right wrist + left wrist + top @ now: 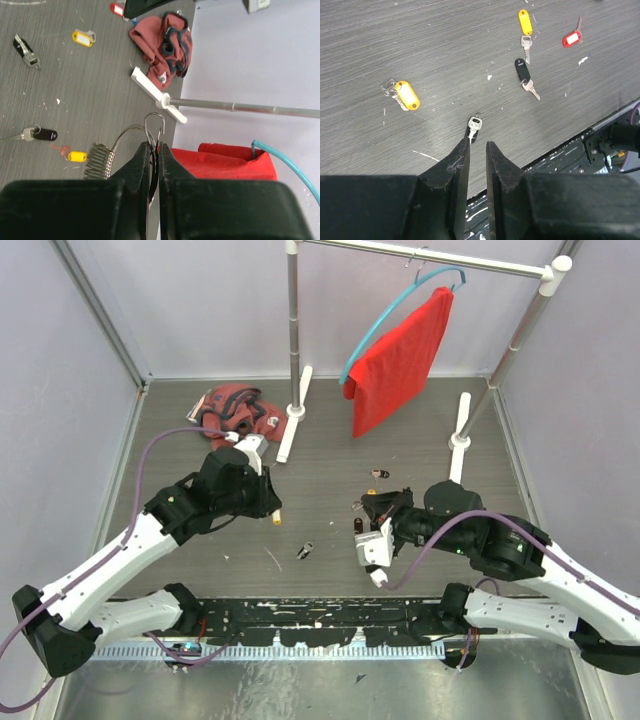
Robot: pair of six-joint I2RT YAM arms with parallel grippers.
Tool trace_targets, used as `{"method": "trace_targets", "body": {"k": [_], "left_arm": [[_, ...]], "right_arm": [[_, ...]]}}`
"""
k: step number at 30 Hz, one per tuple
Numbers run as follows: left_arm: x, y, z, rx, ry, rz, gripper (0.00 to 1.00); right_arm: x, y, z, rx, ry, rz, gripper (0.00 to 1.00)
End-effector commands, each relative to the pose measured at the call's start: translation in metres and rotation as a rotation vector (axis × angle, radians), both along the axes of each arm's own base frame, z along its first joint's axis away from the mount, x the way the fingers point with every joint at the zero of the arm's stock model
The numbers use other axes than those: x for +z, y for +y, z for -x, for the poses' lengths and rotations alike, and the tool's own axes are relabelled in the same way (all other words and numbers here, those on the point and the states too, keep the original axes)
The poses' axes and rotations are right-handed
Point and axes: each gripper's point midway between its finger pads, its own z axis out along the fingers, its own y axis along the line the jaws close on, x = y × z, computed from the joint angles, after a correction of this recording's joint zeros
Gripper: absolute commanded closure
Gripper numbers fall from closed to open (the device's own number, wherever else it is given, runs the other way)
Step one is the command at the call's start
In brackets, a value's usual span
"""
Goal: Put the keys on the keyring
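My right gripper (pixel 154 146) is shut on the keyring (pixel 154 125), a thin silver wire loop that sticks out past the fingertips, with a coiled spring part (pixel 100 160) on its left. It is held above the table (pixel 330 450). Around it lie a black-tagged key (pixel 44 134), two yellow-tagged keys (pixel 77 156) (pixel 82 38) and a red tag (pixel 117 9). My left gripper (pixel 477 144) is well above the table with a narrow gap between the jaws and nothing between them. A silver key (pixel 474 125) lies beyond its tips. Other keys lie there with yellow (pixel 406 95) (pixel 524 22), black (pixel 522 70) and red (pixel 571 38) tags.
A crumpled maroon garment (pixel 235 408) lies at the back left. A clothes rack on white feet (pixel 298 410) holds a red cloth (pixel 400 360) on a blue hanger. A black strip (pixel 320 625) runs along the table's front edge.
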Motion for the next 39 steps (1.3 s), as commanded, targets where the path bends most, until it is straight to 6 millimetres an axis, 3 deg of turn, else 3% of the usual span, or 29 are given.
{"method": "trace_targets", "body": {"k": [1, 6, 12, 16, 22, 30, 39], "left_arm": [[0.010, -0.010, 0.004, -0.065, -0.029, 0.054, 0.71], [0.034, -0.027, 0.012, -0.170, -0.088, 0.165, 0.62], [0.115, -0.067, 0.051, -0.432, -0.277, 0.507, 0.48], [0.142, -0.083, 0.070, -0.501, -0.365, 0.557, 0.42], [0.153, -0.107, 0.081, -0.560, -0.364, 0.598, 0.33], [0.149, -0.119, 0.072, -0.533, -0.353, 0.592, 0.33], [0.157, -0.132, 0.073, -0.565, -0.350, 0.612, 0.48]], "right_arm": [[0.021, -0.006, -0.013, -0.080, -0.040, -0.033, 0.99], [0.018, -0.007, -0.015, -0.102, -0.030, -0.033, 0.99], [0.022, -0.001, -0.011, -0.097, 0.017, -0.091, 0.99], [0.026, 0.004, -0.006, -0.071, 0.041, -0.136, 0.99], [0.025, 0.008, -0.007, -0.075, 0.062, -0.154, 0.99], [0.030, 0.011, -0.002, -0.056, 0.080, -0.182, 0.99], [0.028, 0.012, -0.002, -0.054, 0.088, -0.182, 0.99]]}}
